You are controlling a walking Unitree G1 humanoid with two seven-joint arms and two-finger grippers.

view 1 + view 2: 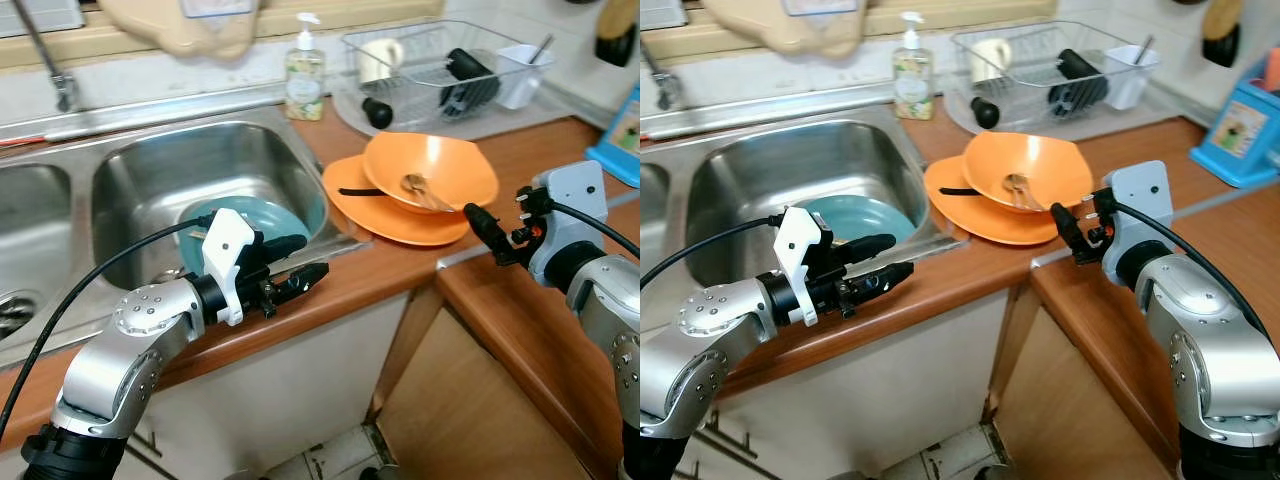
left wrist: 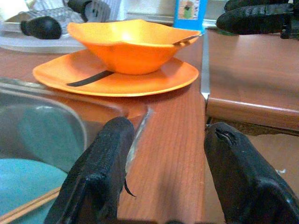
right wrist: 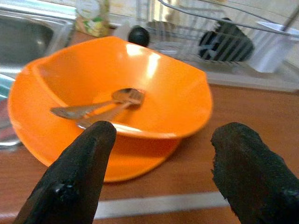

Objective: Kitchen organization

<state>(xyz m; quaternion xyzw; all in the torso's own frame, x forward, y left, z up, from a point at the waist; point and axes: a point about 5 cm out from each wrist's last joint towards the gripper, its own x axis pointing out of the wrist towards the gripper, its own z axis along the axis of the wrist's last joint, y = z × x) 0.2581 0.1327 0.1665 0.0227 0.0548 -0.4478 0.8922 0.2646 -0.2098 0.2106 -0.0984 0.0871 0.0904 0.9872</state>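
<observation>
Facing an orange bowl (image 1: 430, 170) stacked on an orange plate (image 1: 385, 215) on the worktop (image 1: 400, 265).
Right gripper (image 1: 480, 228), fingers parted, empty, hovers just beside the bowl; left gripper (image 1: 300, 262), also spread, hangs near the sink (image 1: 150, 170).

The scene is evenly and brightly lit. Glare is seen on the sink (image 1: 200, 170) steel and on the orange bowl (image 3: 140, 88). Soft shadows are cast under the plate (image 2: 117, 79). In the wrist views the near fingers (image 3: 74, 182) are fairly sharp and the background is washed out.
</observation>
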